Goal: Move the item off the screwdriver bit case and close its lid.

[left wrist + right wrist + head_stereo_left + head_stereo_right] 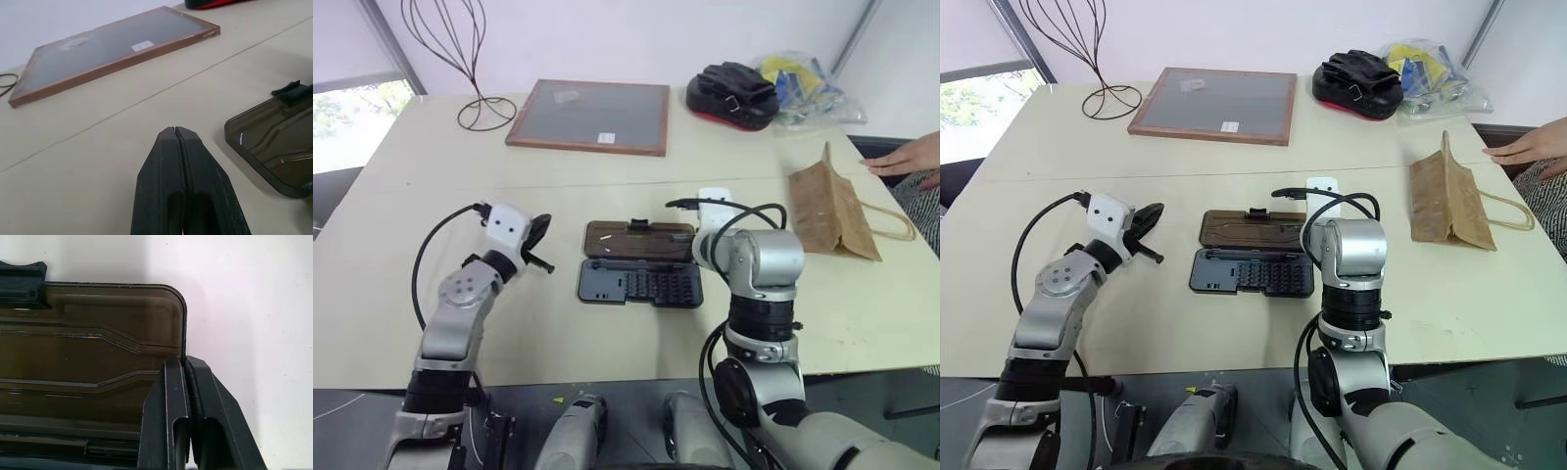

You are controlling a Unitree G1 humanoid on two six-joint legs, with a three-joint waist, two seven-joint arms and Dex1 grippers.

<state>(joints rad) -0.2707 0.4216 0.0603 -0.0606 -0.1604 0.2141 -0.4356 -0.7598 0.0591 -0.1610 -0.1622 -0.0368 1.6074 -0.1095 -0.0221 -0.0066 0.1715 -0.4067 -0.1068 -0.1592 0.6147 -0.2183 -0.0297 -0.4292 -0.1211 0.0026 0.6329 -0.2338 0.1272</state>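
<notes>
Right hand (185,363), fingers pressed together, tips at the lid's (639,240) right edge, hides that end of the screwdriver bit case (639,284); case lies open mid-worktop (401,294), long axis left-right, lid on far side; paper bag (830,209) lies off to the right, 1 handle toward a person's hand (909,157), cut off by the frame; left hand (174,131) closed, empty.

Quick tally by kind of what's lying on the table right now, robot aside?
Bags: 2, the brown paper bag and the yellow-blue plastic bag
Cases: 1, the open screwdriver bit case with its lid laid flat
Boards: 1, the wood-framed grey board
Wire stands: 1, the wire stand
Black and red padded items: 1
Total: 6
</notes>
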